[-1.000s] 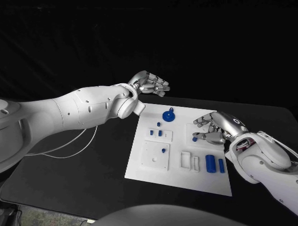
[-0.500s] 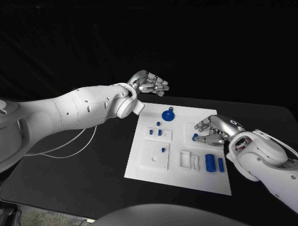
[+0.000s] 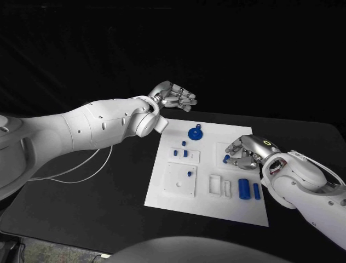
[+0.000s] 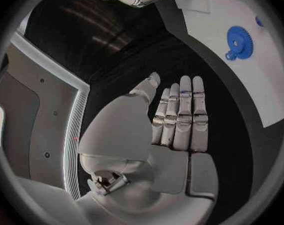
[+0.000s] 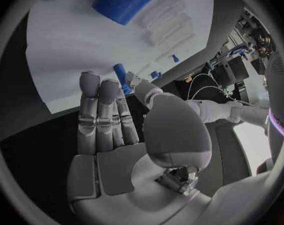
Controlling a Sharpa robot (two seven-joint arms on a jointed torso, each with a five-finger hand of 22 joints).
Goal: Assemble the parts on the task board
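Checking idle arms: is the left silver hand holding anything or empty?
Empty: the left silver hand holds nothing, its fingers extended side by side, beyond the white task board.

black table, white task board on it

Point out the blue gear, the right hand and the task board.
blue gear point(image 3: 195, 133), head view, on the middle of its round face.
right hand point(image 3: 248, 152), head view, on the back of the hand.
task board point(image 3: 212, 205), head view, on a bare part near its closest edge.
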